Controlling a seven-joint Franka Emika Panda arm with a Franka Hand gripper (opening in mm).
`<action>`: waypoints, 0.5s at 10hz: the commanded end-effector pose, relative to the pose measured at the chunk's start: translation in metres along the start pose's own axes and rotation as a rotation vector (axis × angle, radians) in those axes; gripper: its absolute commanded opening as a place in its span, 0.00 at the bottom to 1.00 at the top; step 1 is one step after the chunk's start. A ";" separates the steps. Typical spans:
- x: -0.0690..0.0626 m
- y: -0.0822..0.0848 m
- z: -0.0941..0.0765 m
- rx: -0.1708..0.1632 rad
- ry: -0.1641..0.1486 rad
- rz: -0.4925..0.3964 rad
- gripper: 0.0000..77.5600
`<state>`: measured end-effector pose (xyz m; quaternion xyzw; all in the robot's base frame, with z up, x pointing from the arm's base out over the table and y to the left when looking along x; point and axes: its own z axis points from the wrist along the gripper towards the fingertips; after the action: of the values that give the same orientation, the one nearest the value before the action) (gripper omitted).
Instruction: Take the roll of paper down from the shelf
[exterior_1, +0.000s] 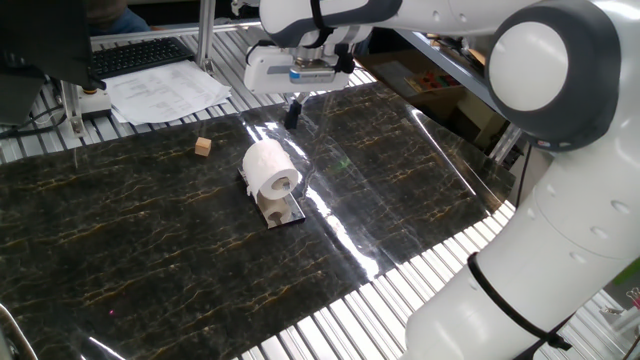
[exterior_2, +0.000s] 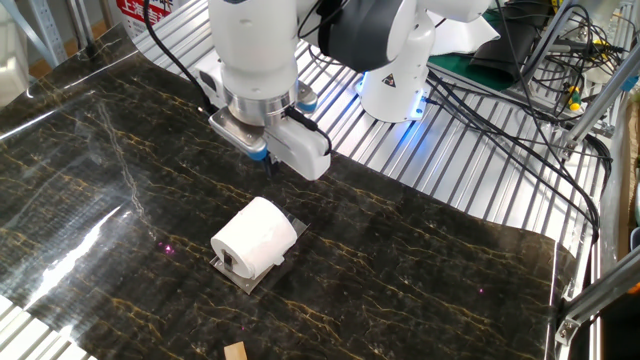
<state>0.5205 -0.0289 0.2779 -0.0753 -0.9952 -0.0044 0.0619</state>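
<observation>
**A:** Before you bring the arm down, where do you make everything out to be?

**B:** You've got the roll of paper (exterior_1: 269, 168) lying on its side on top of the shelf (exterior_1: 281, 210), near the middle of the dark marbled table (exterior_1: 120, 240). Your gripper (exterior_1: 292, 115) hangs above and behind the roll, apart from it and carrying nothing. Its dark fingers look close together in one fixed view, and they are pressed together, though the other fixed view hides them behind the gripper body.

**A:** What could go wrong from here?

**B:** I'd say the shelf is your main worry. It's small, about as wide as the roll, so if you come in off-centre you could push it along the table or tip it. If the fingers stay pressed together, you'd bump the roll instead of straddling it, and a cylinder on its side will likely roll off. Squeeze too hard and you may crush it.

**A:** Which way does it point?

**B:** Its long axis lies level. In one fixed view the hollow tube end (exterior_1: 283, 183) faces the camera, down and to the right, so you'd want the fingers closing across the curved sides. The wooden cube (exterior_1: 203, 147) and paper sheets (exterior_1: 165, 92) sit well apart.
</observation>
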 end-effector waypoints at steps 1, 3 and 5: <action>-0.001 0.000 -0.001 -0.015 0.014 -0.036 0.00; -0.001 0.000 -0.001 -0.010 0.014 -0.041 0.00; -0.005 0.000 0.004 -0.003 0.013 -0.052 0.00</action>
<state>0.5222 -0.0298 0.2749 -0.0510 -0.9962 -0.0086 0.0697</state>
